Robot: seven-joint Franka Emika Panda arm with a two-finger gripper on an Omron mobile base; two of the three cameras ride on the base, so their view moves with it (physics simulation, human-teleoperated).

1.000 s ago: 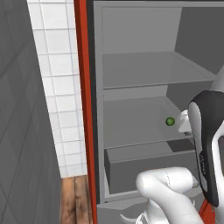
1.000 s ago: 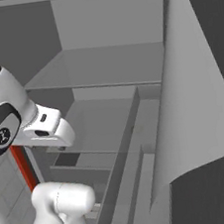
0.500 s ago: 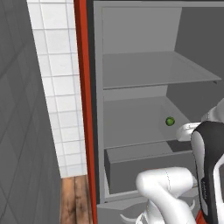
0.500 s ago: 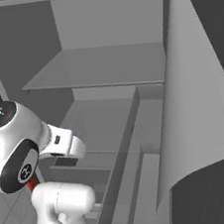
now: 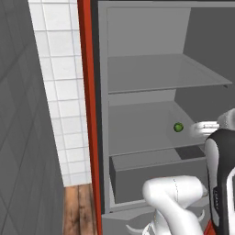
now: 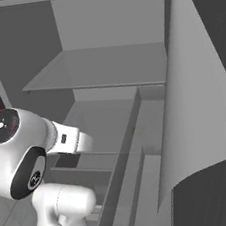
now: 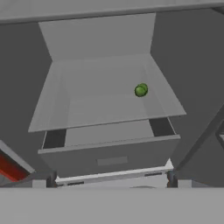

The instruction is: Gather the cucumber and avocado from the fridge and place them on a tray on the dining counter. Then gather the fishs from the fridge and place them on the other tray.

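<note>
A small round green item [image 5: 178, 127], which I take for the avocado, lies on the fridge's middle shelf [image 5: 137, 133] towards its right side. In the hand view the same green item [image 7: 141, 90] sits at the shelf's right, about midway to the front, well beyond my gripper [image 7: 111, 177]. The gripper is open wide, its two dark fingertips [image 7: 53, 177] far apart with nothing between them. In the left base view the white hand [image 5: 202, 129] hovers just right of the green item, level with that shelf. The cucumber, the fish and the trays are out of view.
The fridge stands open with a red door edge [image 5: 86, 114] at the left. An upper shelf [image 5: 156, 75] is bare. Below the middle shelf a grey drawer [image 7: 109, 155] is pulled partly out. The fridge's side wall [image 6: 194, 99] is close on the right.
The arm has sunk lower and its elbow has dropped. The hand has shifted right in the left base view, staying level with the middle shelf. The green item has not moved.
</note>
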